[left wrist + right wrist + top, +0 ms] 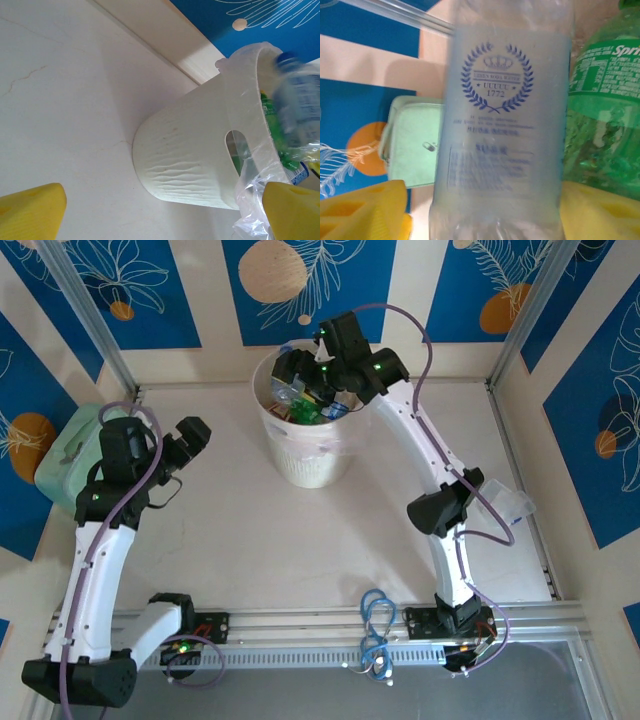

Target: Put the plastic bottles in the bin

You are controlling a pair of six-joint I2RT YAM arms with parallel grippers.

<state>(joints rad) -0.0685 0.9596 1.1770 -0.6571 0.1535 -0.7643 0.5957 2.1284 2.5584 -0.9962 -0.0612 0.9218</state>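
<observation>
Cream-white rippled plastic bin (pixel 190 165) holds green bottles (pixel 270 125); left fingers (pixel 30 210) spread wide, right fingers (pixel 365 210) parted around a clear, blue-printed bottle (pixel 502 125).

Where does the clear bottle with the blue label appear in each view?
Top external: the clear bottle, top centre, in the bin's mouth.
Left wrist: the bottle, blurred, at the right edge over the bin.
Right wrist: centre, close up.
Shared landmark: the green bottle beside it.

Top external faces down from overhead. Left wrist views the shared round cream-white plastic bin (pixel 305 462) sideways, nearby; right wrist, the bottles close up.
</observation>
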